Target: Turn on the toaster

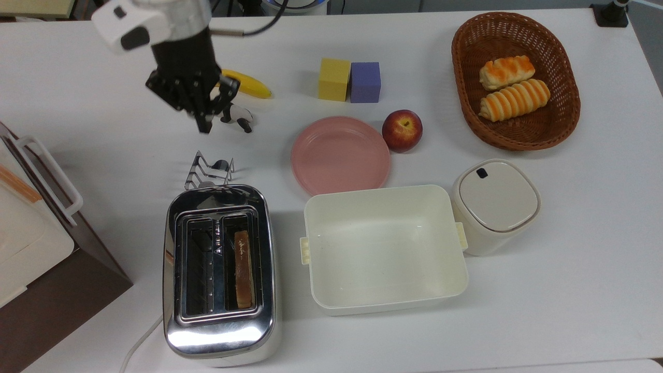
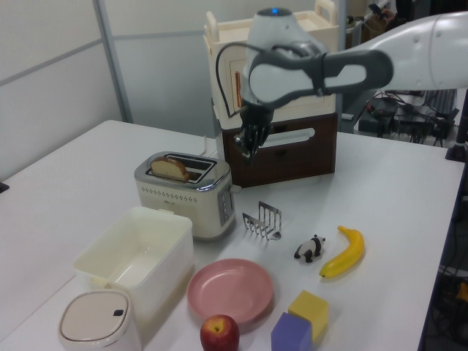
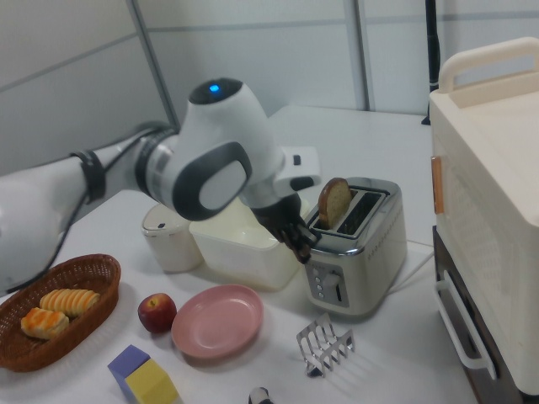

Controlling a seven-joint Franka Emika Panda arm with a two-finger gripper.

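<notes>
The chrome toaster stands at the near left of the top view, with a slice of bread in its right slot. The same slice sticks up from the toaster in the left view. On the toaster's end face, the lever faces the wire rack. My gripper is shut with nothing in it. It hangs above the table beyond the rack. In the left view my gripper is above the toaster's lever end, and in the right view my gripper is close beside it.
A wire toast rack sits between gripper and toaster. A panda figure and banana lie by the gripper. A pink plate, apple, cream tub and canister lie right. A boxy appliance stands left.
</notes>
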